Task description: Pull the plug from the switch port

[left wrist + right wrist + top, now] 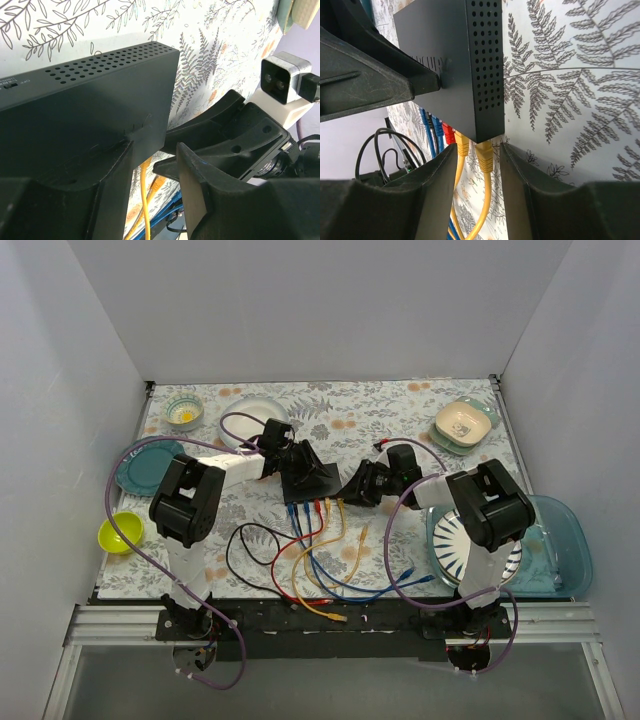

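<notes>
The switch (308, 475) is a flat black box lying mid-table, with blue, red and yellow cables (315, 540) plugged along its near edge. In the right wrist view the switch (465, 65) fills the top, and the end yellow plug (485, 152) sits in its corner port. My right gripper (477, 162) is open, its fingers (522, 190) on either side of that plug with gaps showing. My left gripper (152, 170) is part shut, holding the switch's edge between its fingers. The right gripper (235, 135) faces it.
A teal plate (145, 465), green bowl (120, 532), small bowl (183, 412) and white plate (250, 415) lie at left and back. A cream square bowl (462, 423) is back right. A striped plate (460, 540) sits in a teal tray (560, 540). Cables loop near the front edge.
</notes>
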`<state>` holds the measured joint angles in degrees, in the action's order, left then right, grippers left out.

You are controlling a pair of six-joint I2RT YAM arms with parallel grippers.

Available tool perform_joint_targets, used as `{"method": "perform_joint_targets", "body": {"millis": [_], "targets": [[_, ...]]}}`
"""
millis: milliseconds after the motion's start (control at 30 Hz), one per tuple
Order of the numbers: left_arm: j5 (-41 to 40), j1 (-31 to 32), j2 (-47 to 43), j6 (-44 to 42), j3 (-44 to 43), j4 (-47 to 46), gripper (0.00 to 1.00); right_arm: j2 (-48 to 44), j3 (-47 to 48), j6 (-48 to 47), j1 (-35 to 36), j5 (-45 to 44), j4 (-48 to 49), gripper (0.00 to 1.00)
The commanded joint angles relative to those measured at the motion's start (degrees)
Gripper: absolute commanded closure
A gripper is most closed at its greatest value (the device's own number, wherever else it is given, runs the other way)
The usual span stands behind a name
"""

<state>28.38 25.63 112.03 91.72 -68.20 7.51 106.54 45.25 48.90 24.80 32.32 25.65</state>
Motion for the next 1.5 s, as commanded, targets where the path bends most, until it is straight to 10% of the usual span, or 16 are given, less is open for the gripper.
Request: {"method": "perform_joint_targets", "body": {"millis": [0,767,1000,1467], "targets": [[-3.95,0.12,1.79,-1.72,1.93,5.94,0.6,2.18,0.45,0.31,0.78,-1.12,0.01,0.53],[-3.68,0.12,-0.93,-2.51,4.84,5.59,0.6,4.99,-2.8,13.23,0.6,-3.93,10.3,0.73],[-2.46,0.12,-1.37,-1.99,5.71,4.71,0.6,4.38,-2.54,8.14,0.6,-3.58,5.82,0.98],[-1.14,-0.05,0.47,-0.05,6.24,2.6,0.6,2.35,-1.31,-8.91,0.69,-1.38,-11.14,0.99]]}}
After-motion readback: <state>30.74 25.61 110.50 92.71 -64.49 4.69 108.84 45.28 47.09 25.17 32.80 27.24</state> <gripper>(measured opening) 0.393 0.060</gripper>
